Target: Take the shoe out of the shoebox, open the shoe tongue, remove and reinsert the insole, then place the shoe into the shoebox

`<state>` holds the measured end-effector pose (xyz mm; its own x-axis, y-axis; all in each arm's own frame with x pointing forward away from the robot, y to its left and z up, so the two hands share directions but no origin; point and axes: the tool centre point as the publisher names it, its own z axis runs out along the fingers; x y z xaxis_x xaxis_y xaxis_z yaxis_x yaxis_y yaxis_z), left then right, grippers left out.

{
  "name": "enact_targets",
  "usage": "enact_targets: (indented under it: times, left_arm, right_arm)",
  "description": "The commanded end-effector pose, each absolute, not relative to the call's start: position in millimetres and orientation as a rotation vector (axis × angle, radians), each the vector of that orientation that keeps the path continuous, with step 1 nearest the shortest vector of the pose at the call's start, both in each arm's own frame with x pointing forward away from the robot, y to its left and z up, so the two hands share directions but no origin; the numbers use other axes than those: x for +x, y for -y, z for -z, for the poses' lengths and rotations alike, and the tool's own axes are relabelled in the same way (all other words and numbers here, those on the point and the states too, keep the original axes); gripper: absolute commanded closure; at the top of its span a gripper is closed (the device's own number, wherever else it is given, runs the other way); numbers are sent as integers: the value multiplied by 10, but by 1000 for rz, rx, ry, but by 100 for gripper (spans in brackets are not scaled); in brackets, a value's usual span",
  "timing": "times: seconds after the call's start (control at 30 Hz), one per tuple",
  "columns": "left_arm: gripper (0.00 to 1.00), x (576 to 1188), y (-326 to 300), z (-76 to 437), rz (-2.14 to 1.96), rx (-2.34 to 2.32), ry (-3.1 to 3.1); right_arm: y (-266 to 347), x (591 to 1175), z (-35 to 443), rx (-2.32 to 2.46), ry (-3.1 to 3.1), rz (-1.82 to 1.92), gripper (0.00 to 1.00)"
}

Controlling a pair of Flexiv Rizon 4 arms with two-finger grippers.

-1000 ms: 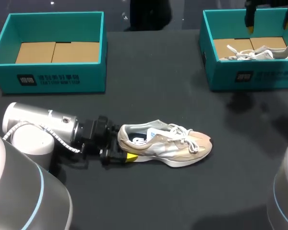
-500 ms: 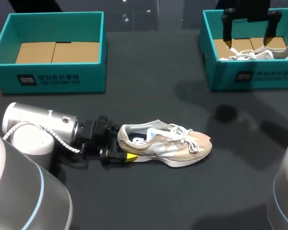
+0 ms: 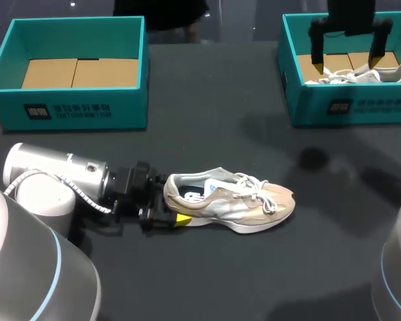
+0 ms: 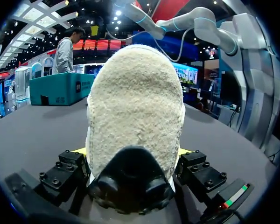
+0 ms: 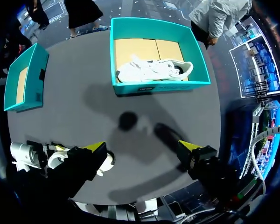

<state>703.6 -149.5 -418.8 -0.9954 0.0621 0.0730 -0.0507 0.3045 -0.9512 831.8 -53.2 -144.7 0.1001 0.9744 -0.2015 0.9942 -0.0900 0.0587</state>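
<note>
Beige laced shoe [image 3: 230,204] upright outside left shoebox [image 3: 80,110]

1. Left arm [image 3: 53,175]: a smooth silver cylinder with small dark marks near its front end.
2. Behind that cylinder are rounded pale-grey links, one ringed by a thin light-blue band. A black-and-white striped cable loops alongside.
3. Ahead of the cylinder is the left claw [image 4: 131,150] — black blocks studded with screws, yellow tips, a red-green strip.
4. Right claw [image 5: 140,145]: black fingers, yellow tips.

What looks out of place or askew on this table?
Nothing: the white sneaker sits upright in the right shoebox. The beige sneaker stands upright on the table, heel between the left fingers. Nothing looks damaged.
</note>
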Motion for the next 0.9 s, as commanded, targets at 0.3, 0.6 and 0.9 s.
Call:
enact_targets:
  times: [0.3,0.6,0.9]
  left_arm:
    - [100,7003,1466,4206,-1801,-7,2460]
    - [100,7003,1466,4206,-1801,-7,2460]
    - [100,7003,1466,4206,-1801,-7,2460]
  right_arm:
    - [-348,7776,1697,2126,-2013,182,0]
    - [-419,7704,1734,2198,-2014,223,0]
    - [-706,7561,1796,2182,-1971,241,0]
